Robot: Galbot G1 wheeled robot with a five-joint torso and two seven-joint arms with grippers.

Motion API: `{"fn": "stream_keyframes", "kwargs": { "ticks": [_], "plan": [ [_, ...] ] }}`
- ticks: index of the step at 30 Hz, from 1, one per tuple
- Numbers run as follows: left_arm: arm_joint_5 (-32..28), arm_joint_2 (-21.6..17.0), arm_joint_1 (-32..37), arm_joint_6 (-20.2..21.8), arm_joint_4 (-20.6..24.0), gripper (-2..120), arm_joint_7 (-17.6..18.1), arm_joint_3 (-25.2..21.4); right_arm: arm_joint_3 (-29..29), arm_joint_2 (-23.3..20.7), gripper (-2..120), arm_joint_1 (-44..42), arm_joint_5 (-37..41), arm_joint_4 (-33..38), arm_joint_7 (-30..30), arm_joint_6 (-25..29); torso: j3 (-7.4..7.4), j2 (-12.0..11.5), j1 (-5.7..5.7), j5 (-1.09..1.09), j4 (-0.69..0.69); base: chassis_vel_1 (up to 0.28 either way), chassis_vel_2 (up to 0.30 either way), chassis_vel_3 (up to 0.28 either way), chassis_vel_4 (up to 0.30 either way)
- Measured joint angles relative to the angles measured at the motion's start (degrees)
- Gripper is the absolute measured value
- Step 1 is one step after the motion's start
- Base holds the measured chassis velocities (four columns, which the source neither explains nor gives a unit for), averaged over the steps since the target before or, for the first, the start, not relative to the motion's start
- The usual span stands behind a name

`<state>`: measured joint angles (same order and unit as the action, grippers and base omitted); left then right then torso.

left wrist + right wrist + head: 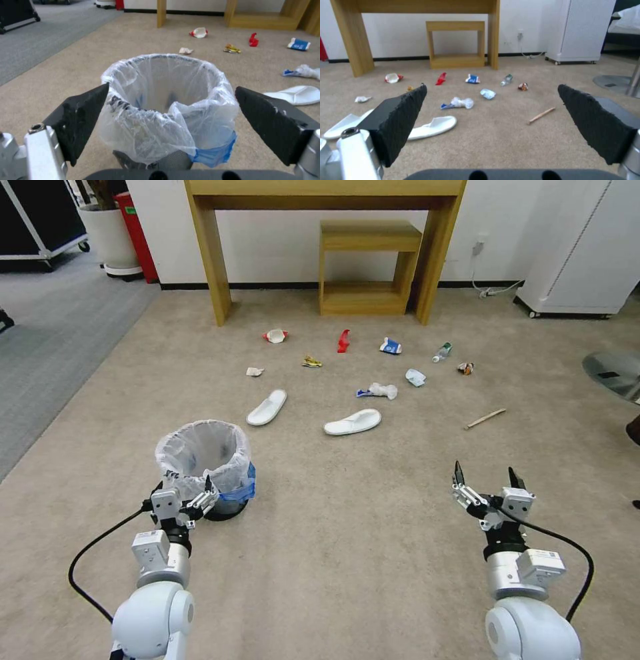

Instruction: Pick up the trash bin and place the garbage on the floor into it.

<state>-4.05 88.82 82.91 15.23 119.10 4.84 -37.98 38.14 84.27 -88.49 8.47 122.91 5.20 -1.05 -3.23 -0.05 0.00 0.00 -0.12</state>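
- Head view: trash bin (207,463) upright on the beige carpet (347,553), lined with a crinkly white bag, blue patch low on its side, dark base
- Left gripper (185,493) right at the near side of the trash bin, fingers spread wide, one at each flank of the bag, nothing held
- Right gripper (487,477) well apart from the trash bin on the robot's right, high over bare carpet, jaws wide, nothing between them
- Beyond the trash bin, toward the wooden desk (320,240): two white slippers (267,407) nearest, then crumpled paper (255,371), yellow wrapper (311,361), crushed red-white cup (275,336), red wrapper (343,341), blue-white carton (391,346), green-label bottle (441,352); wooden stick (485,418) far off to the bin's right
- Left wrist view: trash bin (166,105) between the two black fingers (83,120), one pad touching or just beside the bag, the other a little clear of it; cannot tell whether real contact is made
- Bin mouth open, dark mesh wall visible through the liner; a slipper (296,94) on the carpet beyond it
- Right wrist view: right gripper (491,120) spread wide, pads (398,122) framing carpet, slipper (431,127) and wooden stick (541,115) lying beyond, scattered litter farther toward the wooden desk (350,37)
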Motion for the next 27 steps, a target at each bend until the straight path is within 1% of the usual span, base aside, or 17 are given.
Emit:
{"fn": "stream_keyframes", "kwargs": {
  "ticks": [14, 19, 27],
  "plan": [
    [0.6, -0.2, 0.2, -0.1, -1.1, 100, 0.0, 0.6, 0.5, -0.7, 100, 1.1, 2.3, -1.1, 0.3, 1.3, 0.00, 0.0, 0.00, 0.00, 0.00, 0.000, 0.000, 0.000, 0.000],
    [0.4, -0.5, -0.1, -0.1, -1.3, 100, 0.0, 0.3, 0.5, -0.5, 100, 1.9, 2.4, -2.0, 0.2, 3.2, 0.00, 0.0, 0.00, 0.00, 0.00, 0.000, 0.000, 0.000, 0.000],
    [-1.9, -1.0, -1.2, -0.1, -0.9, 100, 0.1, 0.2, 0.8, -0.5, 100, 2.8, 2.9, -2.3, -0.5, 5.9, 0.00, 0.0, 0.00, -0.01, 0.00, 0.000, 0.000, 0.000, 0.000]
  ]
}}
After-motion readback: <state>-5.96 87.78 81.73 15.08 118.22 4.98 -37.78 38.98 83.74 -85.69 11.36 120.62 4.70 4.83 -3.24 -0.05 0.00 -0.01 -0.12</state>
